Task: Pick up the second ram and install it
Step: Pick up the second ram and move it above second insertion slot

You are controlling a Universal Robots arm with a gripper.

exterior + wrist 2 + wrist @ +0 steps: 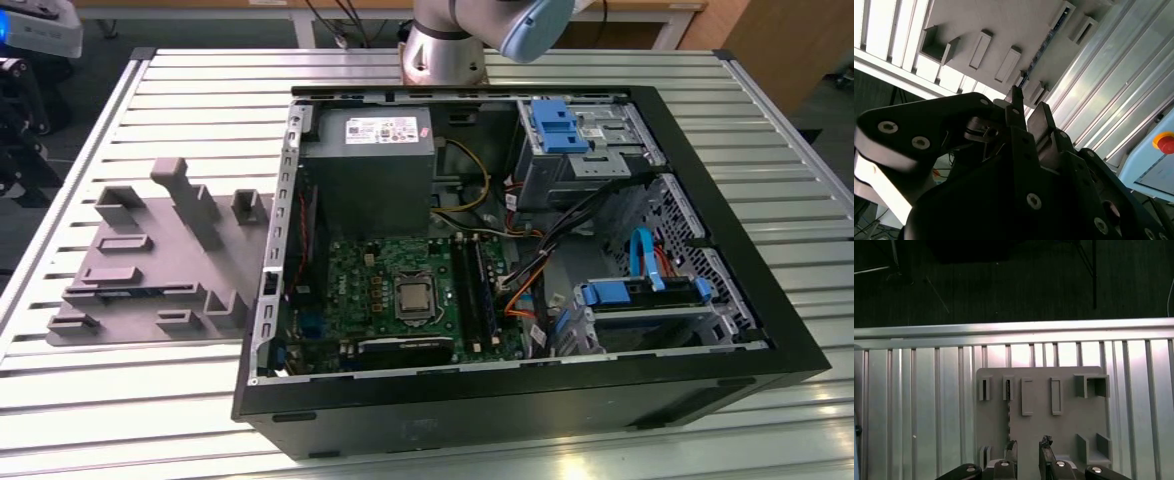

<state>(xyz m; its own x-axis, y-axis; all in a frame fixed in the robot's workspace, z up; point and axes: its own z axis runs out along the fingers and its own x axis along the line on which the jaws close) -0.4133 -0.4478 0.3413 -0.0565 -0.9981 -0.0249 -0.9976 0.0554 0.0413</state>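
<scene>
The second ram (1008, 412) is a thin dark strip standing edge-on in a groove of the grey moulded holder (1069, 415). In the second wrist view the ram (1045, 44) runs diagonally across the holder (1004, 25). In the exterior view the ram (138, 292) sits near the front of the holder (160, 250), on the exterior view's left. My gripper (1028, 446) hangs above the holder, open, with nothing between its fingers. The ram lies just beyond the fingertips (1011, 447), roughly in line with one finger. The gripper (1028, 111) is well above the strip.
An open computer case (747, 330) fills the middle of the slatted metal table (147, 400). Inside lie a green motherboard (360, 290) with long black slots (475, 290), cables and blue drive brackets (554, 125). The arm's base (447, 45) stands behind the case.
</scene>
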